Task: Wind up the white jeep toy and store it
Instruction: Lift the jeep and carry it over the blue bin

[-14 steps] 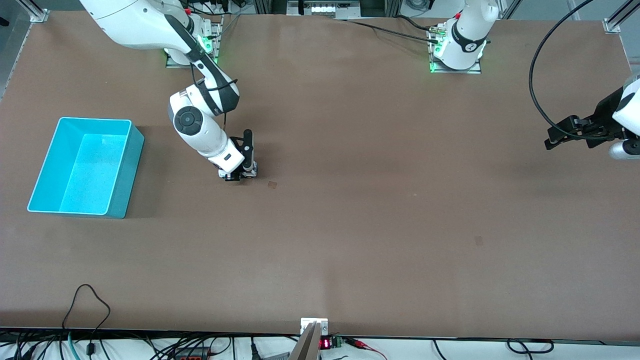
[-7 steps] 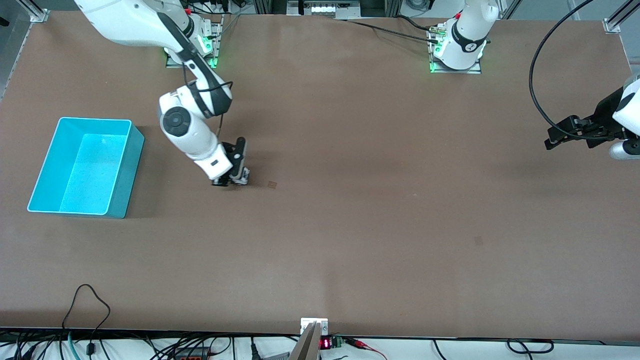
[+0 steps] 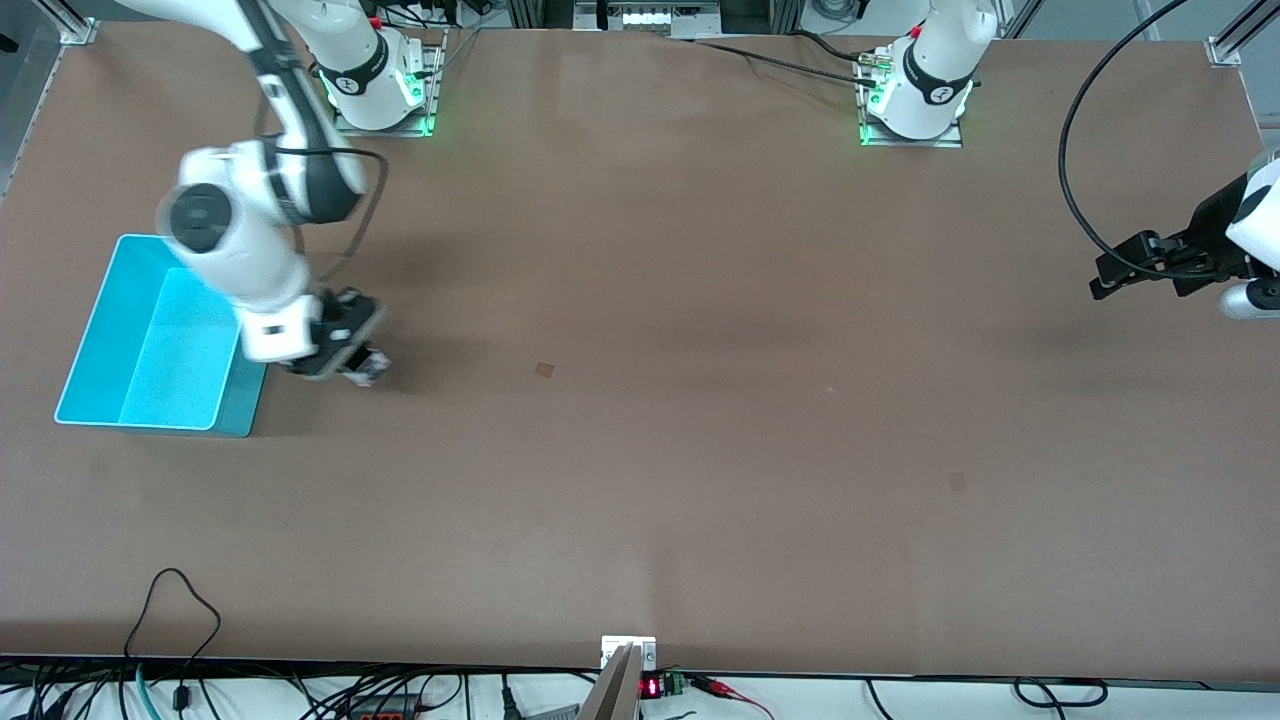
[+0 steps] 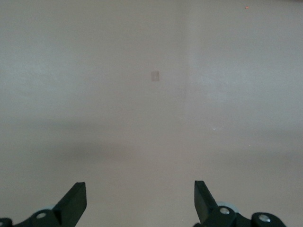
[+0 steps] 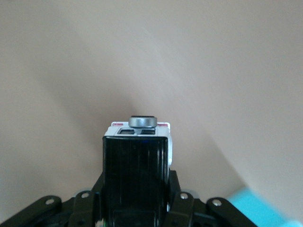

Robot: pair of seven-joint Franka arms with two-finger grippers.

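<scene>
Start at the right arm's end of the table: the bin (image 3: 165, 335) sits open there, and your right gripper (image 3: 352, 362) hangs in the air just beside the bin wall that faces the table's middle. It is clenched on the jeep (image 3: 368, 364), so the toy is off the table, carried in that grip.

The step in hand looks like the carry to storage. To do it well, bring the gripper fully over the bin's floor, clear of the rim, before you lower. Then go down inside the walls and let go low, so a wound toy cannot bounce or run out. Keep the grip firm until then; if the spring is wound, freed wheels may spin.

Mid-table is bare brown board with only a small mark (image 3: 544, 369). At the other end, your left gripper (image 3: 1125, 270) waits in the air over the table edge, fingers released and holding nothing.

The front view gives you the gap between gripper and bin but shows the jeep (image 5: 137, 163) as little more than a pale blur. The right wrist view shows what it cannot: the black roof section squarely between the fingers, with a round grey part on top, probably a spare wheel. A cyan corner (image 5: 258, 210) shows how close the bin is. The left wrist view confirms the spread, empty fingers (image 4: 75, 203).
</scene>
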